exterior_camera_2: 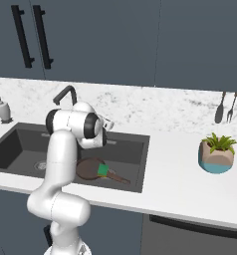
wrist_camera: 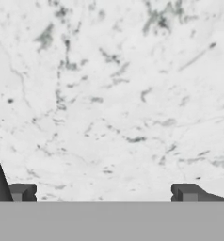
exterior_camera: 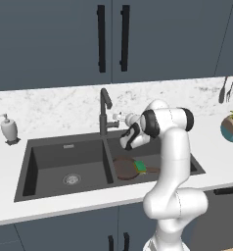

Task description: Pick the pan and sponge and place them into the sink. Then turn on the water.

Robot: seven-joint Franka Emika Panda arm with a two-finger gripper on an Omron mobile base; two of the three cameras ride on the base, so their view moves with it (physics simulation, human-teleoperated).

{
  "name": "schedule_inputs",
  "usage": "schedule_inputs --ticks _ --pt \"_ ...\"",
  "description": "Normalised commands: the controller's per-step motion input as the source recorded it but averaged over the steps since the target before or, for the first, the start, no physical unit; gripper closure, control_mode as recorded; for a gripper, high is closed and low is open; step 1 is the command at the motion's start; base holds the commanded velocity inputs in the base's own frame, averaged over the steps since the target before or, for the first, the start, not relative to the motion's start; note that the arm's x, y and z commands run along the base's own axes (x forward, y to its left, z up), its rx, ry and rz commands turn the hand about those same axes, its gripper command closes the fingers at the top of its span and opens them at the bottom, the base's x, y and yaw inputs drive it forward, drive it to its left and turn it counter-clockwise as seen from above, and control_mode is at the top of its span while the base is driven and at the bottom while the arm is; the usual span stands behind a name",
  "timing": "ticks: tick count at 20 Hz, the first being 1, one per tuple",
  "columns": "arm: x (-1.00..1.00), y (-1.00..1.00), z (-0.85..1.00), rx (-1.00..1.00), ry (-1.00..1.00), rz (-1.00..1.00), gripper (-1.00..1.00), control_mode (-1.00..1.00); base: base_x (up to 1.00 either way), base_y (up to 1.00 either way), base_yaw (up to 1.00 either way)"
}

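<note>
The dark reddish-brown pan (exterior_camera: 124, 168) (exterior_camera_2: 89, 168) lies in the right basin of the dark grey sink (exterior_camera: 55, 157) (exterior_camera_2: 21, 144). The green sponge (exterior_camera: 139, 166) (exterior_camera_2: 103, 170) rests on the pan's edge where the thin handle (exterior_camera_2: 119, 178) starts. My gripper (exterior_camera: 118, 116) (exterior_camera_2: 109, 125) (wrist_camera: 104, 193) hangs above the back of the right basin, just right of the black faucet (exterior_camera: 104, 110) (exterior_camera_2: 65, 94). It points at the marble backsplash. Its fingertips (wrist_camera: 22, 192) stand wide apart with nothing between them.
A soap dispenser (exterior_camera: 9, 130) (exterior_camera_2: 3, 110) stands on the counter left of the sink. A potted plant (exterior_camera: 232, 126) (exterior_camera_2: 216, 154) sits at the right. Utensils (exterior_camera: 226, 89) (exterior_camera_2: 225, 107) hang on the backsplash. Dark cabinets hang overhead.
</note>
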Motion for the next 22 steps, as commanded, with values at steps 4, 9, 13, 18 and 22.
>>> schedule_inputs --ticks 4,9,13,18,22 --pt "-0.13 -0.92 -0.01 0.00 -0.05 -0.10 -1.00 -1.00 0.00 0.00 0.00" --pt "-0.14 -1.00 0.00 0.00 -0.06 -0.10 -1.00 -1.00 0.00 0.00 0.00" --pt "-0.14 -1.00 0.00 0.00 -0.04 -0.04 -1.00 -1.00 0.00 0.00 0.00" --pt "-0.16 -1.00 0.00 0.02 -0.07 0.02 -1.00 -1.00 0.00 0.00 0.00" --pt "-0.24 -1.00 0.00 0.02 -0.13 0.07 -1.00 -1.00 0.00 0.00 0.00"
